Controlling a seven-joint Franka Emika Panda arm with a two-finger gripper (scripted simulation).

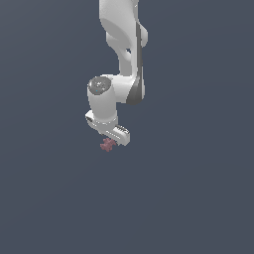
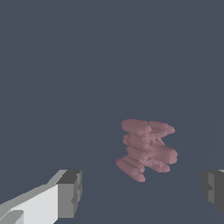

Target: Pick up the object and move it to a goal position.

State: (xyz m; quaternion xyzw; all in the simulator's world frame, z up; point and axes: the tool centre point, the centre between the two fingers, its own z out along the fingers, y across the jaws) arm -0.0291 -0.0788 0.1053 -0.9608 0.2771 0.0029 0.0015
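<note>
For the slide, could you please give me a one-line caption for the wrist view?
Wrist view: open fingers flank the knobbly reddish-pink object, not yet gripped.

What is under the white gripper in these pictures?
A small pink object lies below the gripper, seen between its open jaws in the wrist view. The exterior view shows only part of it; the gripper covers the rest.

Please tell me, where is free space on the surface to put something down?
Nearly everywhere: the grey surface is bare on both sides of the exterior view and toward its lower edge. The only crowded spot is under the open gripper, where the small pink object is.
</note>
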